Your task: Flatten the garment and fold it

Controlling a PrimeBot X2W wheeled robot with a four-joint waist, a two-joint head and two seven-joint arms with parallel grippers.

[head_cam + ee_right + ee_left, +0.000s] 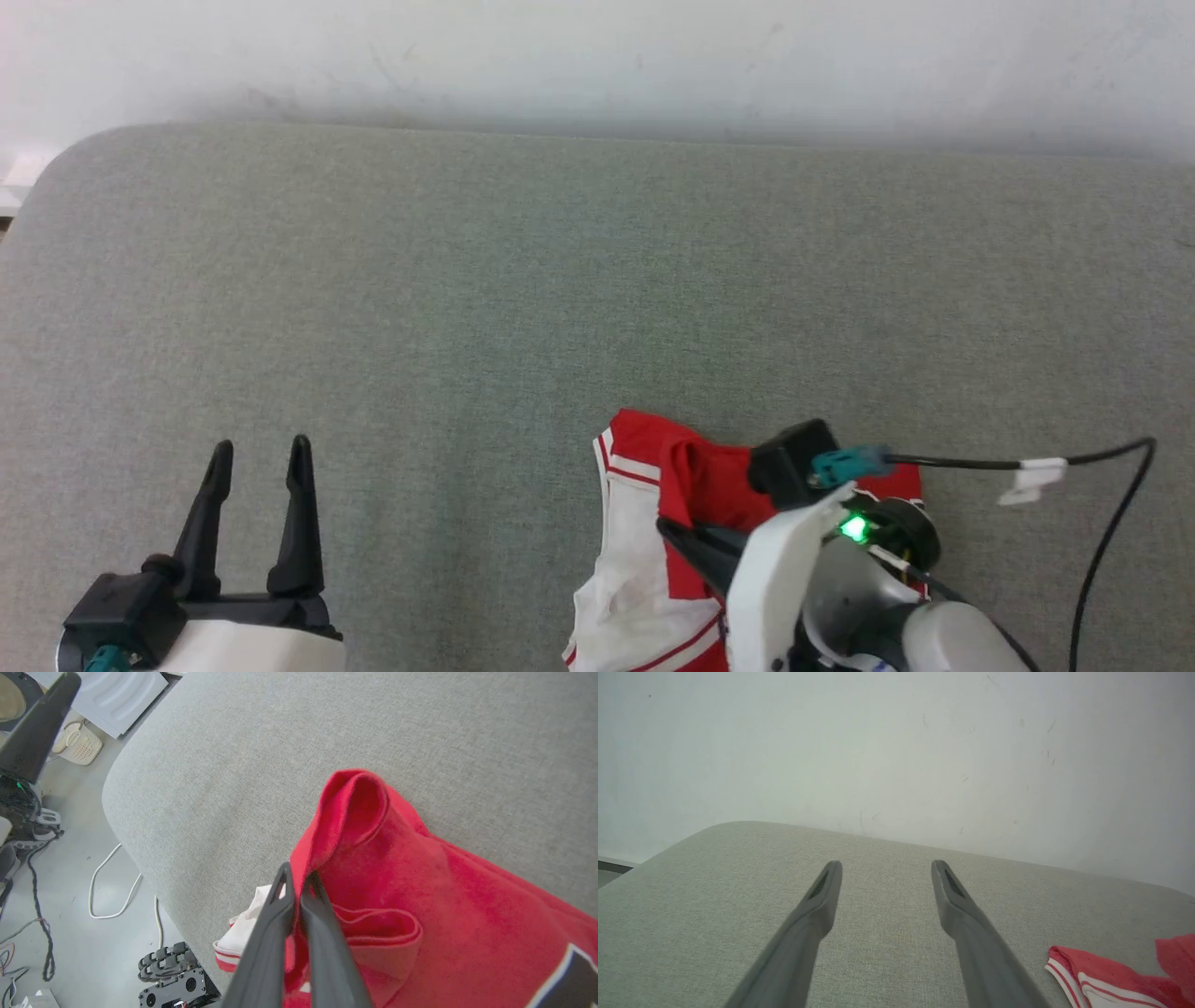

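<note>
Grey padded surface [560,280] under pale wall [597,56]. Bunched garment [644,560] at lower centre-right of head frame, white sleeve toward bottom edge. My right gripper [299,875] clenched on raised red fold. My left gripper [261,448] at lower left, fingers spread, nothing between them, well apart from garment.

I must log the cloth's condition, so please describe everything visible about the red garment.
The garment is a red, soft-looking jersey with white sleeve parts and red-white striped trim. It lies crumpled, not flat, near the front edge of the grey padded surface. The right gripper pinches a raised red fold.
</note>
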